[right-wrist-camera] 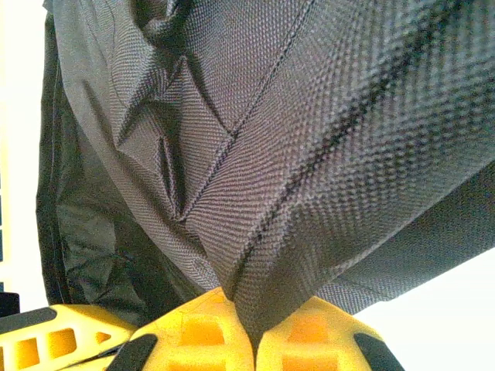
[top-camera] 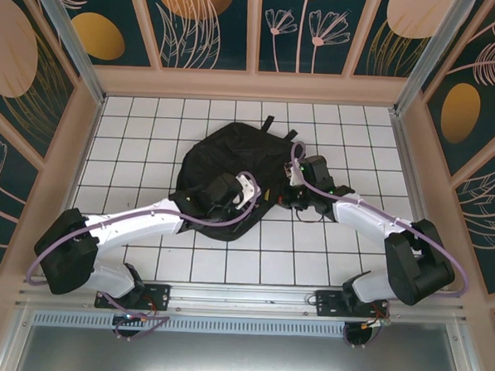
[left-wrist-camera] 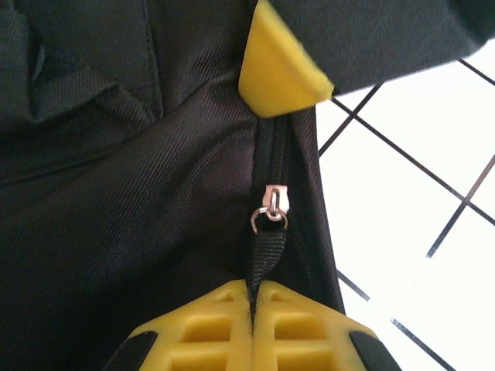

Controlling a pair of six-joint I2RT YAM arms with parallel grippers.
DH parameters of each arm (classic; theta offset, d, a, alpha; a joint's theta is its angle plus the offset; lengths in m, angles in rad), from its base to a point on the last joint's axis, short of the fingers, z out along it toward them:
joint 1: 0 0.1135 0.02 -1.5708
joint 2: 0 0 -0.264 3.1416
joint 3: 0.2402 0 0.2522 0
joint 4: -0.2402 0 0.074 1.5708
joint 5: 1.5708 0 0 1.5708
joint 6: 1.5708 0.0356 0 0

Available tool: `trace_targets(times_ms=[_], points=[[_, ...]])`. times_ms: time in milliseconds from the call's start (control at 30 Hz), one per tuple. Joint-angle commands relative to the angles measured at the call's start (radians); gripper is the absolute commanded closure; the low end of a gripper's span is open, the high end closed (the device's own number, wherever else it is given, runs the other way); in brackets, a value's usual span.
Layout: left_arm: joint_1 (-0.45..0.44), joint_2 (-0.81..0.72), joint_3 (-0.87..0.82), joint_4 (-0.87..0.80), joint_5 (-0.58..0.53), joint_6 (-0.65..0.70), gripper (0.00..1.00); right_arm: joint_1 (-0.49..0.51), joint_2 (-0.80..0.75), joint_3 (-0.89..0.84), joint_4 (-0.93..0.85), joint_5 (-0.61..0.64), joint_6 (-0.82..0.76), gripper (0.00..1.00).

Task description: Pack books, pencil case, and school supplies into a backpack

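Note:
The black backpack point(top-camera: 228, 155) lies in the middle of the tiled table. My left gripper point(left-wrist-camera: 251, 297) is shut on the black webbing pull point(left-wrist-camera: 267, 255) of its zip. The silver slider point(left-wrist-camera: 272, 202) sits just beyond the fingertips on the closed zip line. My right gripper point(right-wrist-camera: 251, 325) is shut on a fold of the backpack fabric point(right-wrist-camera: 309, 154) at the bag's near right edge. From above, the left gripper point(top-camera: 257, 196) and right gripper point(top-camera: 283, 191) meet closely at that edge. A yellow fingertip point(left-wrist-camera: 278, 66) of the right gripper lies just past the slider. The books, pencil case and school supplies are hidden.
White tiled tabletop point(top-camera: 151, 130) surrounds the backpack, walled by patterned panels point(top-camera: 206, 25) on three sides. A backpack strap point(top-camera: 267, 124) sticks out at the far side. The left gripper's yellow finger point(right-wrist-camera: 54, 344) lies at the lower left in the right wrist view.

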Motion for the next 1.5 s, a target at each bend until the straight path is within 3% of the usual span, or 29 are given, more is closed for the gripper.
trace_targets(times_ms=[0, 467, 700, 767, 867, 933, 1067, 1133, 1233, 1467], points=[[0.002, -0.075, -0.032, -0.130, -0.015, -0.008, 1.00, -0.041, -0.035, 0.056, -0.024, 0.135, -0.026, 1.00], [0.001, -0.219, -0.036, -0.268, -0.045, -0.028, 1.00, -0.079, 0.002, 0.159, -0.148, 0.267, -0.085, 1.00], [0.001, -0.216, -0.023, -0.243, -0.008, -0.059, 1.00, -0.089, 0.050, 0.233, -0.216, 0.339, -0.120, 1.00], [0.001, -0.212, -0.013, -0.206, 0.013, -0.093, 1.00, -0.086, 0.038, 0.242, -0.217, 0.298, -0.113, 0.73], [0.002, -0.199, 0.001, -0.150, 0.072, -0.145, 1.00, -0.077, -0.010, 0.236, -0.238, 0.325, -0.079, 0.50], [0.001, -0.196, 0.002, -0.109, 0.117, -0.170, 1.00, -0.079, -0.036, 0.223, -0.263, 0.421, -0.051, 0.39], [0.002, -0.188, -0.006, -0.057, 0.175, -0.206, 1.00, -0.097, 0.005, 0.241, -0.336, 0.593, -0.014, 0.33], [0.001, -0.189, -0.012, -0.043, 0.195, -0.217, 1.00, -0.108, 0.044, 0.252, -0.331, 0.619, 0.003, 0.27], [0.000, -0.197, -0.029, -0.021, 0.226, -0.237, 1.00, -0.123, 0.113, 0.264, -0.245, 0.493, 0.016, 0.19], [-0.009, -0.195, -0.043, 0.028, 0.306, -0.270, 1.00, -0.096, 0.295, 0.438, -0.116, 0.222, -0.024, 0.26]])
